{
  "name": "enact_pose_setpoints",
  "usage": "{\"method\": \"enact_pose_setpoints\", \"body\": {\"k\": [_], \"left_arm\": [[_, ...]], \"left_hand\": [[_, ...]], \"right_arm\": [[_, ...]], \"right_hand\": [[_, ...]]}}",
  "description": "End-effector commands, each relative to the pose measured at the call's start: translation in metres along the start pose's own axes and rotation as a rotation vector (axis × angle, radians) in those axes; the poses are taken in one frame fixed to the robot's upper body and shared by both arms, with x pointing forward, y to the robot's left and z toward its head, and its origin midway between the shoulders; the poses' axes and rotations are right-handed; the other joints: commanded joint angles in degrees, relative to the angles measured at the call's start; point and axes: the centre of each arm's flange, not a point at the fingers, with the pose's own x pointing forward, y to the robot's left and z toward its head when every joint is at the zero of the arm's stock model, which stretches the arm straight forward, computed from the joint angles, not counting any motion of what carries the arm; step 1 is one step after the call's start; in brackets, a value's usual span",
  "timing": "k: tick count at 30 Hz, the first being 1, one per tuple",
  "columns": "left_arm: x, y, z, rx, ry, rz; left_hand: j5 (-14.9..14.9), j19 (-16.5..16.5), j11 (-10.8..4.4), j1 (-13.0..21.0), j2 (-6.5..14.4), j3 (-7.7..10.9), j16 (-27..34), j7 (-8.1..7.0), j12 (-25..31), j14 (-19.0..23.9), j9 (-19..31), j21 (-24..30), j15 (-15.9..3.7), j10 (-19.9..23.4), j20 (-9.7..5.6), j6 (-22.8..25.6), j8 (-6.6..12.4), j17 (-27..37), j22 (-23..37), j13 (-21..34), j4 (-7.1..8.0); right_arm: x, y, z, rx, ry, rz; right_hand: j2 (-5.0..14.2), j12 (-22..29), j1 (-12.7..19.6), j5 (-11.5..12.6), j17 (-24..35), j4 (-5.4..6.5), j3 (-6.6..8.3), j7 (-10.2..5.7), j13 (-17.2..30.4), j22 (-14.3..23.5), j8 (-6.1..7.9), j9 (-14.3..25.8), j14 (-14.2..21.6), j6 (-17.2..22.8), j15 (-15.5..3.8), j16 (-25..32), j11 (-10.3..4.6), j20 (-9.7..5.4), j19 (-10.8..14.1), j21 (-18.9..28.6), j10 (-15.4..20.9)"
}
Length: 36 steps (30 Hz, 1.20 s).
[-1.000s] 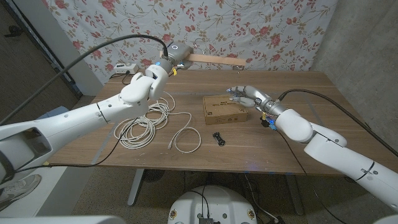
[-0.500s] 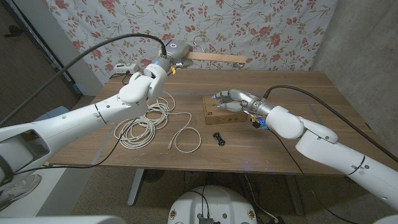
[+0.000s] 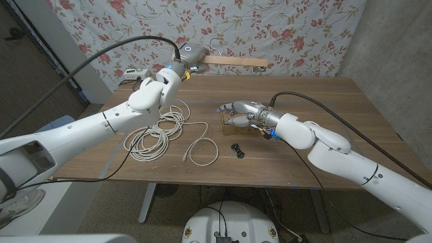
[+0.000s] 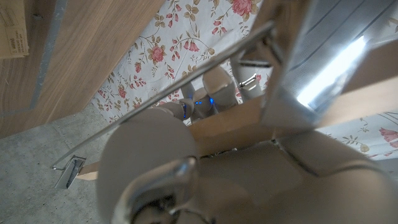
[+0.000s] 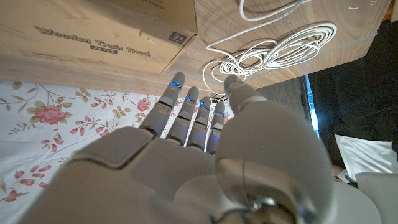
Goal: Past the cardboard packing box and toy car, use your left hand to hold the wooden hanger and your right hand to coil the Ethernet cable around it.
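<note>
The head view looks down from above the near edge over the whole worktop toward a floral curtain. The left wrist view sits tight behind the left hand, facing the curtain past the worktop's far edge. The right wrist view looks along the right hand at box and cable. The head view shares these.

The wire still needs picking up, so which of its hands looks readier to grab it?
The right hand: it is open over the cardboard box, near the Ethernet cable, while the left hand grips the wooden hanger.
</note>
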Motion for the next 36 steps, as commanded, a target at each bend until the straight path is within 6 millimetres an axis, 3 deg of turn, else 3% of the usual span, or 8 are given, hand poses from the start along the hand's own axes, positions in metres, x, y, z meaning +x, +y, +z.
{"method": "enact_pose_setpoints", "body": {"k": [1, 15, 36], "left_arm": [[0.003, -0.002, 0.000, -0.016, -0.001, -0.004], [-0.002, -0.002, 0.001, -0.032, 0.009, -0.009], [-0.007, -0.005, 0.000, -0.047, 0.016, -0.025]], "left_hand": [[0.00, -0.20, -0.30, -0.80, 0.11, 0.56, 0.72, 0.26, 0.96, -0.32, -0.11, 0.39, 0.00, -0.46, -1.99, 0.35, 0.52, 0.23, -0.26, 0.11, -0.07], [-0.11, -0.48, -0.34, -1.26, 0.15, 0.94, 1.38, 0.19, 2.31, -0.60, -0.30, 0.94, -0.01, -0.92, -2.08, 0.25, 0.78, 0.21, -0.79, 0.09, -0.12], [-0.30, -0.81, -0.33, -1.91, 0.22, 1.53, 2.30, 0.31, 4.18, -0.96, -0.91, 1.85, -0.03, -1.51, -2.03, 0.18, 1.03, 0.18, -1.48, 0.05, -0.19]], "right_arm": [[0.023, 0.017, 0.022, -0.178, -0.061, 0.052], [0.039, 0.038, 0.034, -0.324, -0.119, 0.084], [0.065, 0.071, 0.026, -0.403, -0.126, 0.182]], "right_hand": [[0.00, -0.15, 1.14, 0.26, 0.04, 0.11, 0.47, -0.94, 0.25, 0.00, -0.22, 0.07, -0.62, -0.13, -2.91, -0.27, -0.83, -0.32, 0.13, -0.11, -0.19], [-0.11, -0.61, 2.76, 0.32, -0.15, 0.32, 0.52, -1.56, 0.29, -0.05, -0.42, 0.09, -1.35, -0.83, -3.46, -0.71, -1.13, -0.97, -0.04, -0.16, -1.57], [-0.54, -0.71, 2.36, 0.37, -0.51, 1.11, 0.43, -1.55, 0.31, -0.11, -0.45, 0.09, -1.96, -1.18, -3.59, -1.63, -0.92, -1.18, 0.15, -0.08, -2.19]]}}
